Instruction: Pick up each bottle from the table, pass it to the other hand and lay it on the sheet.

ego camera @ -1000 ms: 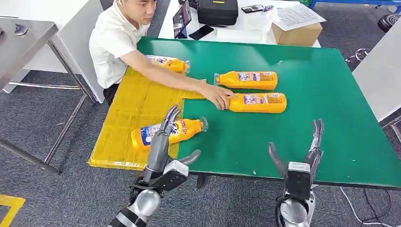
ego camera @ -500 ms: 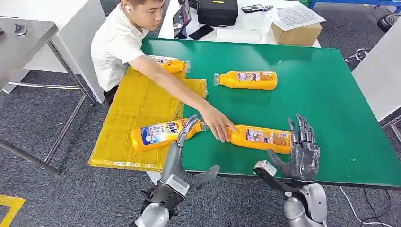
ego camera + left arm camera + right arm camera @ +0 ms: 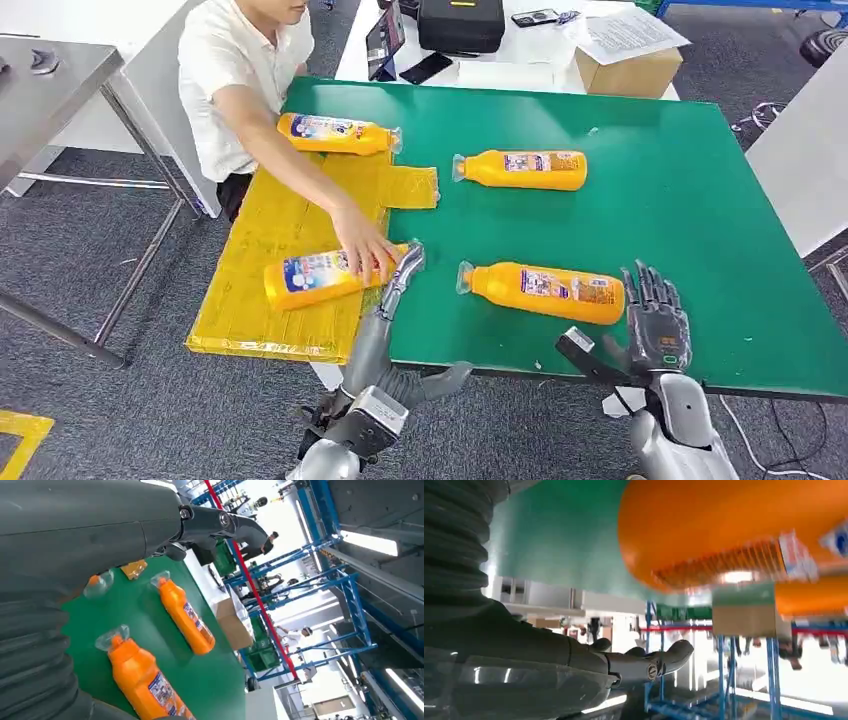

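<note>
Several orange bottles lie on their sides. One bottle [image 3: 545, 291] lies near the green table's front edge, seen close up in the right wrist view [image 3: 734, 525]. My right hand [image 3: 655, 325] stands open right beside its base, fingers spread upward; I cannot tell if it touches. Another bottle [image 3: 522, 169] lies mid-table. Two lie on the yellow sheet [image 3: 280, 225]: a far bottle [image 3: 335, 133], and a near bottle [image 3: 310, 279] with a person's hand [image 3: 365, 250] on it. My left hand [image 3: 395, 300] is open, its fingers straight, its fingertips close to that bottle's cap.
The person in a white shirt [image 3: 230, 70] is at the table's far left corner, arm stretched across the sheet. A cardboard box [image 3: 628, 70], a black case [image 3: 460, 25] and a tablet sit on the white table behind. A steel table [image 3: 50, 80] stands at left.
The person let go of the front bottle and put their hand on the near sheet bottle, shifting it left. My right hand moved right, to the front bottle's base. My left hand moved slightly.
</note>
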Robot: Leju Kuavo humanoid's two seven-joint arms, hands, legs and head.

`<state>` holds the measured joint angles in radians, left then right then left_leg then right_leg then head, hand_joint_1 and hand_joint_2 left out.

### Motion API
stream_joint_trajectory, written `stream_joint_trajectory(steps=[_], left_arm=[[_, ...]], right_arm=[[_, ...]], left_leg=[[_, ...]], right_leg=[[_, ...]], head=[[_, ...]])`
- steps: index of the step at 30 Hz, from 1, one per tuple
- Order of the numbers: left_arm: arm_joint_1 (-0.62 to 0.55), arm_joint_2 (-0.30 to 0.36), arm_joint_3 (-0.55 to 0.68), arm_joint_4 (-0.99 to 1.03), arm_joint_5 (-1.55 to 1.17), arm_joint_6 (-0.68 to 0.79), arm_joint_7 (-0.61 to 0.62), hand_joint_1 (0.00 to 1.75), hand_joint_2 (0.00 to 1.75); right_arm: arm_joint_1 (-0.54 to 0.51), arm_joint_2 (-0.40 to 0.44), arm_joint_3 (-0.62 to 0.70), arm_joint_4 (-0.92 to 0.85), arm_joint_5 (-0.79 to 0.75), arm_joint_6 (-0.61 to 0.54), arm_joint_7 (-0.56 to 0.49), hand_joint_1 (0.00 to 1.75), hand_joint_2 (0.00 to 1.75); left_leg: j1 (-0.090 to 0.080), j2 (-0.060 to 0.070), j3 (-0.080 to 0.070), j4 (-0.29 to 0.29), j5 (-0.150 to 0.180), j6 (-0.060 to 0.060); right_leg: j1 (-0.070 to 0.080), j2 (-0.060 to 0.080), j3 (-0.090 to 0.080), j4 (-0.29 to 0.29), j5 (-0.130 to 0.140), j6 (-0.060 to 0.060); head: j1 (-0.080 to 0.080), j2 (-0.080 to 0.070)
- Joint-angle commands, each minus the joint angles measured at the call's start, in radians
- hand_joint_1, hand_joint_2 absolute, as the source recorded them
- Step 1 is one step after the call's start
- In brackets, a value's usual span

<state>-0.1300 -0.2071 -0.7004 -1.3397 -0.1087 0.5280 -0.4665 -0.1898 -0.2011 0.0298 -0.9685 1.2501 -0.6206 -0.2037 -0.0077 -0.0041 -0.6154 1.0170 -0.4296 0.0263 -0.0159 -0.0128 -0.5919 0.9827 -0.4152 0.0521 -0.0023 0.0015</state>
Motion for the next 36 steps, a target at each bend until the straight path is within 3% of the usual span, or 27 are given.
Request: stream_joint_trajectory(steps=[1, 14, 30, 32, 34, 35, 36], left_arm=[[-0.026, 0.021, -0.033, 0.006, -0.003, -0.015, 0.008, 0.00, 1.75], [-0.051, 0.013, -0.055, 0.026, 0.001, -0.020, 0.012, 0.00, 1.75], [-0.053, 0.013, -0.057, 0.029, 0.003, -0.021, 0.012, 0.00, 1.75], [-0.052, 0.014, -0.060, 0.028, 0.006, -0.021, 0.014, 0.00, 1.75], [-0.048, 0.016, -0.060, 0.023, 0.004, -0.014, 0.020, 0.00, 1.75], [-0.047, 0.016, -0.059, 0.022, 0.000, -0.010, 0.025, 0.00, 1.75], [-0.046, 0.016, -0.057, 0.020, -0.003, -0.007, 0.028, 0.00, 1.75]], right_arm=[[-0.171, -0.014, 0.164, 0.222, -0.049, 0.028, -0.008, 0.00, 1.75], [-0.269, 0.035, 0.259, 0.310, -0.077, 0.076, -0.015, 0.00, 1.75], [-0.274, 0.039, 0.258, 0.322, -0.102, 0.091, -0.023, 0.00, 1.75], [-0.289, 0.035, 0.282, 0.354, -0.108, 0.156, 0.006, 0.00, 1.75], [-0.321, 0.020, 0.308, 0.404, -0.127, 0.302, 0.086, 0.00, 1.75], [-0.332, 0.011, 0.317, 0.423, -0.135, 0.354, 0.119, 0.61, 1.75], [-0.349, 0.001, 0.328, 0.454, -0.133, 0.406, 0.152, 1.38, 1.75]], left_leg=[[0.001, 0.005, 0.004, -0.001, -0.001, -0.002], [0.001, 0.004, 0.004, 0.000, -0.001, -0.002], [0.001, 0.002, 0.006, -0.001, -0.001, -0.002], [0.001, 0.002, 0.004, 0.000, -0.001, -0.001], [0.001, 0.003, 0.006, -0.001, -0.002, -0.002], [0.001, 0.002, 0.004, 0.000, -0.001, -0.001], [0.000, 0.003, 0.004, 0.000, 0.000, -0.001]], right_leg=[[0.001, 0.005, 0.003, -0.001, 0.000, -0.002], [0.001, 0.005, 0.003, 0.000, 0.000, -0.002], [0.001, 0.003, 0.005, -0.001, -0.001, -0.003], [0.001, 0.003, 0.003, 0.000, -0.001, -0.002], [0.001, 0.004, 0.005, -0.001, -0.001, -0.003], [0.001, 0.003, 0.003, 0.000, 0.000, -0.002], [0.000, 0.003, 0.003, -0.001, 0.000, -0.002]], head=[[0.000, 0.000], [0.000, 0.000], [0.000, 0.000], [0.000, 0.000], [0.000, 0.000], [0.000, 0.000], [0.000, 0.000]])
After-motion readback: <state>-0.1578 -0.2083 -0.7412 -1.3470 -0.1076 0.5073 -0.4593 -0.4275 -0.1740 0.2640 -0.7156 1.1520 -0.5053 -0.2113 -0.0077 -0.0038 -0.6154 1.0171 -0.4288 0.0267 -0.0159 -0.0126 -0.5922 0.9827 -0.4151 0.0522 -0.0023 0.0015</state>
